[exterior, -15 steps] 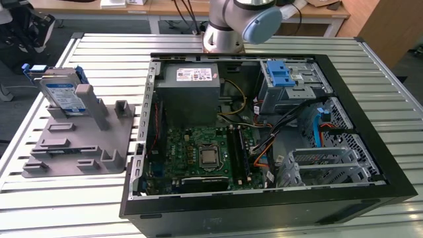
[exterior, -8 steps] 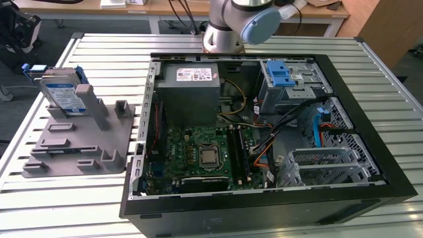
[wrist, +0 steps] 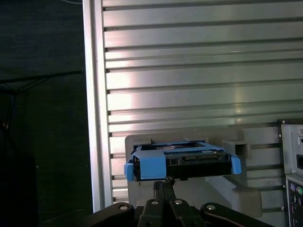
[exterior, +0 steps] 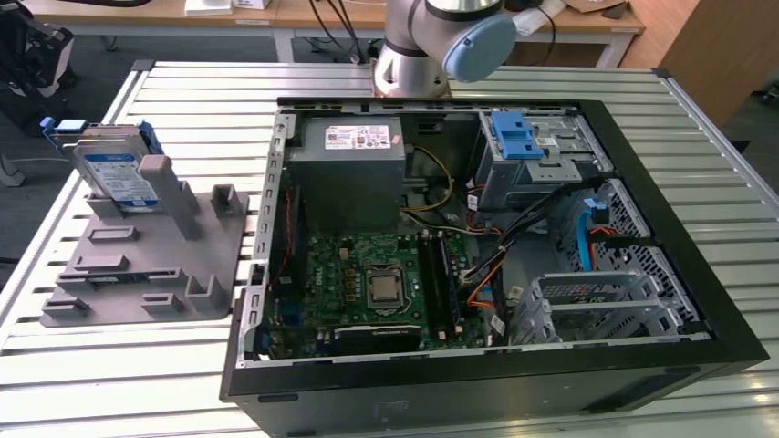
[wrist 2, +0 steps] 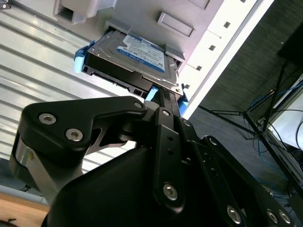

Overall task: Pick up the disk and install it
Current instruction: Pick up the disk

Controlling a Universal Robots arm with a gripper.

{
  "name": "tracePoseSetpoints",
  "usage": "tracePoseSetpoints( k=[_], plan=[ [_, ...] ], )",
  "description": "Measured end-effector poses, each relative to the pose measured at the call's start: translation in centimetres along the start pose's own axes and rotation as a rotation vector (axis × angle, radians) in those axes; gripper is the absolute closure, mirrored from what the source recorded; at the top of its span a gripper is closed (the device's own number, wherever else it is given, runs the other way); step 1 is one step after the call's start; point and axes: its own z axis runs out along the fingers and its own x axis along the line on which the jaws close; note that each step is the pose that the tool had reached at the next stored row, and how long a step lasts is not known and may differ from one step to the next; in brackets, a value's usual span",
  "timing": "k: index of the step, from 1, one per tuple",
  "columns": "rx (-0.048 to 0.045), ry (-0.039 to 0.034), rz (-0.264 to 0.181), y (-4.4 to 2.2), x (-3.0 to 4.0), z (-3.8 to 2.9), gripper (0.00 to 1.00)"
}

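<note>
The end effector point(wrist: 161, 181), fingers drawn narrow and holding nothing, points straight at the disk point(wrist: 189, 163), propped on its grey fixture point(exterior: 182, 255) at ten o'clock of the computer case point(exterior: 487, 383) in the exterior view.

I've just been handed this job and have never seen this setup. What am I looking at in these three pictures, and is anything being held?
The machine is one robot arm, its base on a slatted metal table. The exterior view comes from a camera off the arm: an open computer case in the middle and, at that view's left, a grey holder with the disk standing in it. The two wrist views come from cameras riding on the arm; its black gripper shows in the foreground, pointing at the disk. Nothing is held: the disk sits in its holder.
</note>
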Motion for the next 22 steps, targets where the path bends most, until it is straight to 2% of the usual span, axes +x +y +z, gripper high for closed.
tracePoseSetpoints(
  k=[18,22],
  plan=[
    [-0.0003,0.0001,-0.004,0.0,0.0,0.0,0.89],
    [-0.0007,0.0015,-0.034,0.0,0.0,0.0,0.89]
  ],
)
